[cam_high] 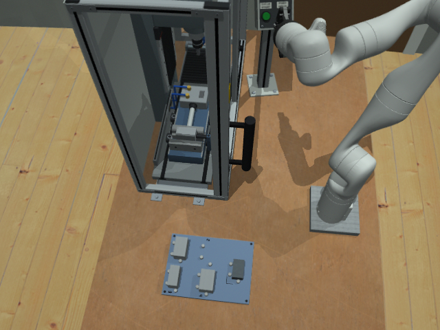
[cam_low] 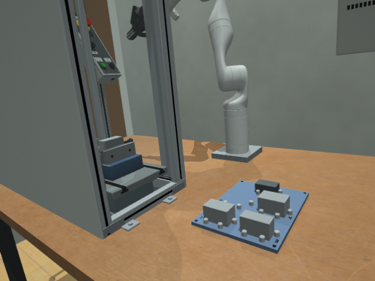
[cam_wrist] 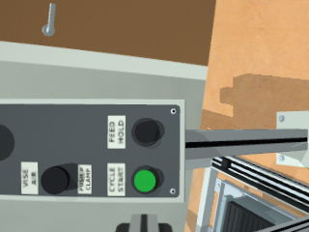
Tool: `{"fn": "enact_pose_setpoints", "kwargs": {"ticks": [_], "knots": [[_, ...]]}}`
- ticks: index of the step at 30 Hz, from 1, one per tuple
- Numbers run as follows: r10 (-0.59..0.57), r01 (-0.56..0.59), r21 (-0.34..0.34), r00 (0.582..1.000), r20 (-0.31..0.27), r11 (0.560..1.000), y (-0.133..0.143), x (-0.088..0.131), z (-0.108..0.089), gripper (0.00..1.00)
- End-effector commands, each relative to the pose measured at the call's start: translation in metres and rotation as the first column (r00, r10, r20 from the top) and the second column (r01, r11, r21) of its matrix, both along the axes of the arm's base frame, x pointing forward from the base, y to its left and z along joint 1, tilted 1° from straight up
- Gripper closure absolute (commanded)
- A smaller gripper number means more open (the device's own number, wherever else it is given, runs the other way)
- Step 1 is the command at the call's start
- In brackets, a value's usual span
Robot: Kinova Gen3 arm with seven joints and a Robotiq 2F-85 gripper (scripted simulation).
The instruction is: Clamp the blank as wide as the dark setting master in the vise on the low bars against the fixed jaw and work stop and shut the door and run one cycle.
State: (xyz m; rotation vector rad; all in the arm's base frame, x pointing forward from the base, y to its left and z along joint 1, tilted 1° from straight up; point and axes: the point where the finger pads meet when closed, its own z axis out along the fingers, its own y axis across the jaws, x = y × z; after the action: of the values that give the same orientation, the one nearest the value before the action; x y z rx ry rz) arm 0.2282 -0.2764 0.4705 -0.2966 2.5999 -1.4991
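"VISE AIR" label [cam_wrist: 29, 178], apparently beside black knob [cam_wrist: 55, 180]

Seen from the top, the guard [cam_high: 221, 106] [cam_low: 174, 99] [cam_wrist: 261, 179] stands at the left of the worktop [cam_high: 284, 302] [cam_low: 333, 242] [cam_wrist: 261, 39], with the vise [cam_high: 186, 155] [cam_low: 122, 166] inside it. The control box [cam_high: 262, 23] [cam_low: 102, 57] [cam_wrist: 87, 121] tops a post [cam_high: 263, 60] [cam_low: 104, 112] [cam_wrist: 246, 138] right of the guard's rear. The arm's base [cam_high: 316, 227] [cam_low: 218, 156] is farther right. Before the guard lies the plate [cam_high: 220, 248] [cam_low: 233, 193], bearing two blocks along its left side, one behind the other, a third block [cam_high: 207, 280] [cam_low: 273, 203] near the middle of its front edge, and the setting master [cam_high: 238, 269] [cam_low: 266, 185] at its right.
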Motion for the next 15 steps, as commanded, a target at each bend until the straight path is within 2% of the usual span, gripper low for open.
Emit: {"fn": "enact_pose_setpoints", "kwargs": {"ticks": [1,11,15], "knots": [[0.0,0.0,-0.001,1.0,0.001,1.0,-0.01,0.003,-0.005,0.9],[0.0,0.0,-0.001,1.0,0.001,1.0,-0.01,0.003,-0.005,0.9],[0.0,0.0,-0.001,1.0,0.001,1.0,-0.03,0.008,-0.017,0.9]]}}
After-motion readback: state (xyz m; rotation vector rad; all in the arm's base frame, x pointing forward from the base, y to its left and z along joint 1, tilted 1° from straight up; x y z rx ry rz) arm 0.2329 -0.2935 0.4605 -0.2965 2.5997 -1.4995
